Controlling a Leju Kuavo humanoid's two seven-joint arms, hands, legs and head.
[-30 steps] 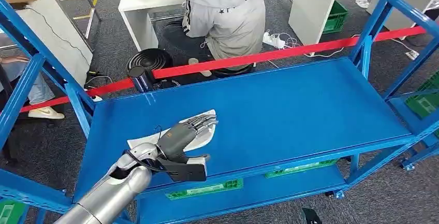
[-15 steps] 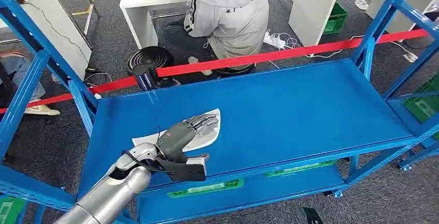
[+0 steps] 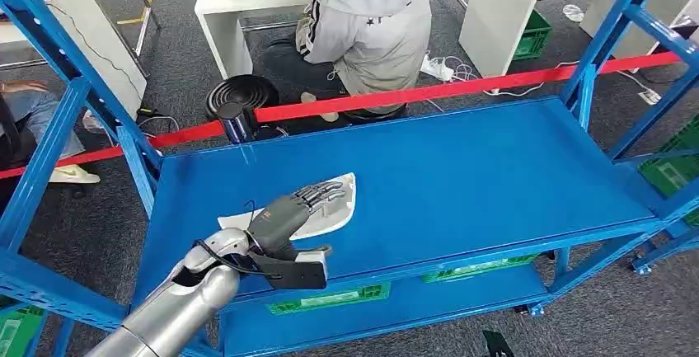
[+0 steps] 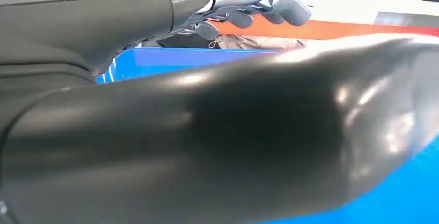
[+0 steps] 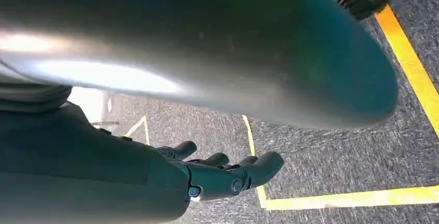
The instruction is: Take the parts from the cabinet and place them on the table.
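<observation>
Since the earlier frames the whole head view drifts a little: shelf, red beam and seated person all slide together, so the camera has moved, not the things. Against the shelf the left robot hand has shifted a little left on the part.

The part, a flat pale grey sheet-like piece with a rounded far end, lies on the blue shelf of the cabinet, toward the shelf's 8 o'clock corner, near the front edge. The left robot hand lies flat on top of it, fingers stretched toward 1 o'clock across its surface; the part's near end pokes out at 8 o'clock from under the wrist. I cannot tell whether the thumb is hooked beneath the sheet, so whether the part is actually gripped is unclear; it looks pressed rather than held.

What could go wrong, as I judge it: a thin flat piece on a smooth painted shelf gives the fingers no edge to catch, so a pull may simply slide it, and toward 6 o'clock that means over the front lip onto the lower shelf or floor. A lift with only a surface press would leave it behind.

The left forearm comes in from 7 o'clock, low and nearly level with the shelf. The right robot hand hangs by the floor, holding nothing, fingers loosely apart.
</observation>
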